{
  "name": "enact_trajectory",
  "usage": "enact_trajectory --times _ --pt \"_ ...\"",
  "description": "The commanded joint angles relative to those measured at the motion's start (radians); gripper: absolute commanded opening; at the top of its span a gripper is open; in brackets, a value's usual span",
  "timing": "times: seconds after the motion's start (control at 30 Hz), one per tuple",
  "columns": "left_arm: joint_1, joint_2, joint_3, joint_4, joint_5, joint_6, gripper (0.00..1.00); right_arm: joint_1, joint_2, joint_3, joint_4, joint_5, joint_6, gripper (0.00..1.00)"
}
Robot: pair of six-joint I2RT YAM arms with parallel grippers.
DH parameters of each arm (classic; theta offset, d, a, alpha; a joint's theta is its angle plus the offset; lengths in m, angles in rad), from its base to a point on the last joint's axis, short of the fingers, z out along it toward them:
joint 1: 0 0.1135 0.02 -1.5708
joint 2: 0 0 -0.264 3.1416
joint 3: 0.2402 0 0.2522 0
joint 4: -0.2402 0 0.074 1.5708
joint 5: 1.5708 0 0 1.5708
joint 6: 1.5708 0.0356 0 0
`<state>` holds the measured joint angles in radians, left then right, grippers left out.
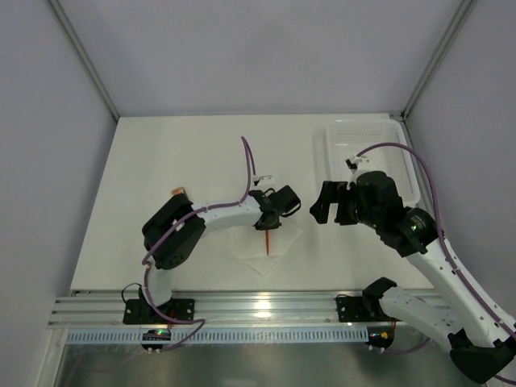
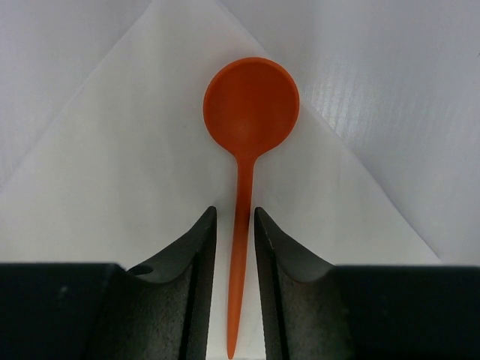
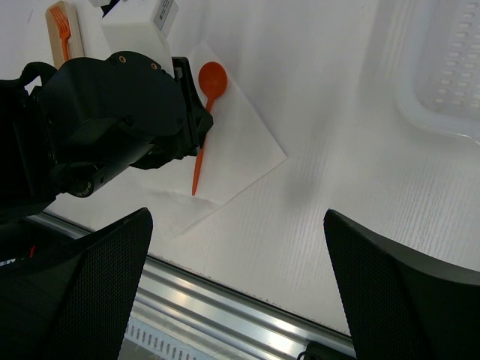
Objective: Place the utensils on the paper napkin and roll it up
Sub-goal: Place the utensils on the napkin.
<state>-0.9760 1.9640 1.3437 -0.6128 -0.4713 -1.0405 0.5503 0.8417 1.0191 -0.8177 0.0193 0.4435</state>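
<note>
An orange spoon point(image 2: 251, 105) lies on the white paper napkin point(image 2: 127, 172), its bowl pointing away from my left gripper point(image 2: 235, 217). The thin handle runs between the left gripper's dark fingers point(image 2: 199, 255), which stand slightly apart with a gap on each side of it, so the gripper is open. In the top view the spoon point(image 1: 268, 240) rests on the napkin point(image 1: 278, 251) just below the left gripper point(image 1: 274, 218). A tan flat piece with a small orange fork point(image 3: 60, 30) lies off the napkin to the left. My right gripper point(image 3: 238, 217) hovers wide open with nothing in it.
A white mesh basket point(image 1: 379, 157) stands at the back right, seen also as the basket point(image 3: 450, 75) in the right wrist view. The table's front metal rail point(image 3: 247, 315) runs well in front of the right gripper. Purple cables point(image 1: 248, 161) loop over both arms.
</note>
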Motion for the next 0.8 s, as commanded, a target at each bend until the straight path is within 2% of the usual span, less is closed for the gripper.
enact_trajectory --times 0.0,0.1,0.13,0.33,0.57,0.67,0.77 --pt "-0.006 -0.040 -0.012 0.018 -0.041 -0.009 0.29 0.003 -0.015 0.016 0.020 -0.005 -0.009 1.00" --pt "-0.007 -0.054 -0.009 0.005 -0.049 -0.007 0.35 0.004 -0.010 0.016 0.023 -0.004 -0.009 0.99" --pt "-0.007 -0.065 -0.011 0.002 -0.053 -0.006 0.40 0.003 -0.010 0.018 0.023 -0.004 -0.009 0.99" --pt "-0.029 -0.157 -0.009 -0.047 -0.122 0.007 0.57 0.004 0.002 0.027 0.022 -0.004 -0.017 0.99" --pt "-0.038 -0.315 0.028 -0.179 -0.193 0.082 0.62 0.003 0.048 0.035 0.038 -0.004 -0.028 0.99" --pt "0.000 -0.379 -0.003 -0.196 -0.141 0.137 0.62 0.005 0.077 0.021 0.060 0.004 -0.028 1.00" --pt "0.098 -0.482 -0.058 -0.163 -0.066 0.189 0.61 0.003 0.102 0.013 0.097 0.016 -0.014 0.99"
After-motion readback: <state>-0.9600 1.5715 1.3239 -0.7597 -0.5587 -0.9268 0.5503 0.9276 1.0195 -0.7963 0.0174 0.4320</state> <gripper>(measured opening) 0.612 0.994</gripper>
